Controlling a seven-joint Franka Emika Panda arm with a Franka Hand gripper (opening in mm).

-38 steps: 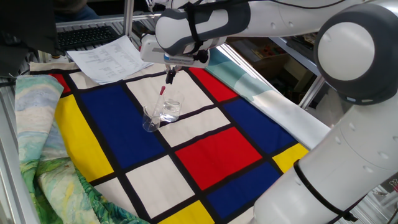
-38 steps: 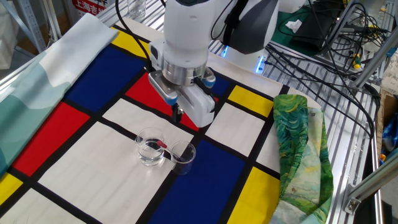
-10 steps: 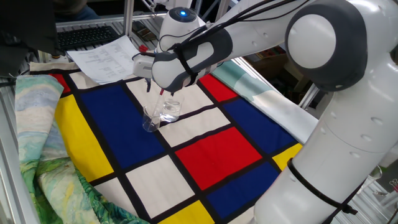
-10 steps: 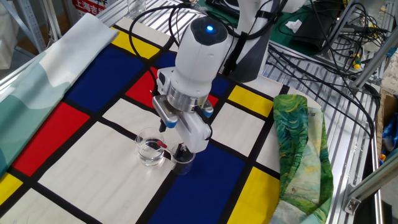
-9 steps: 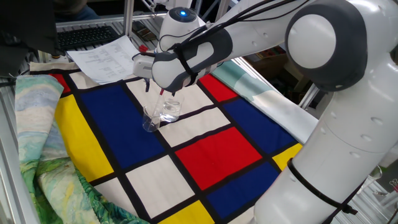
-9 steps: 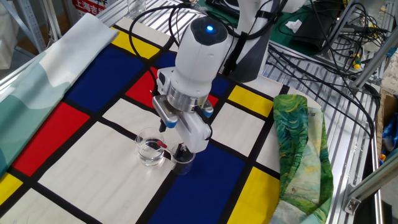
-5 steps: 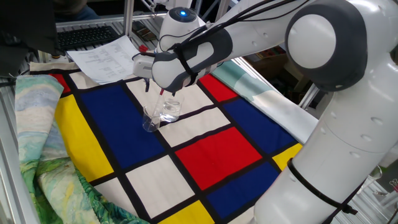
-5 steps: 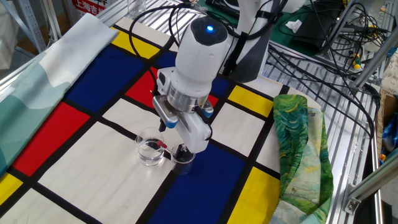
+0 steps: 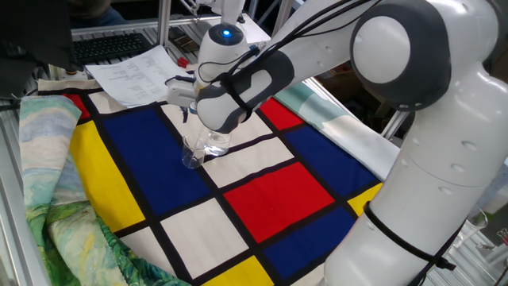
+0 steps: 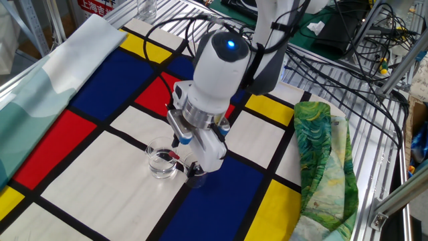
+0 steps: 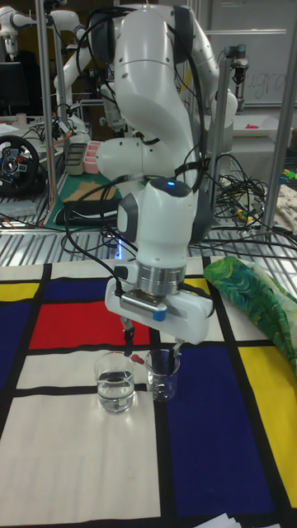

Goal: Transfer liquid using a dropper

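Red bulb of the dropper sits between two clear beakers, tube leaning into the smaller beaker. My end effector hangs low with fingers spread astride the bulb, not yet pinching it. Liquid rests in the wider beaker.

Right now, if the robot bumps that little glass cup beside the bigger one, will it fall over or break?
It could well tip: the small beaker looks narrow and tall for its base, and it stands on soft cloth. It probably weighs little, since hardly any liquid shows inside. Being clear glass, it may crack if knocked against the larger beaker right beside it.
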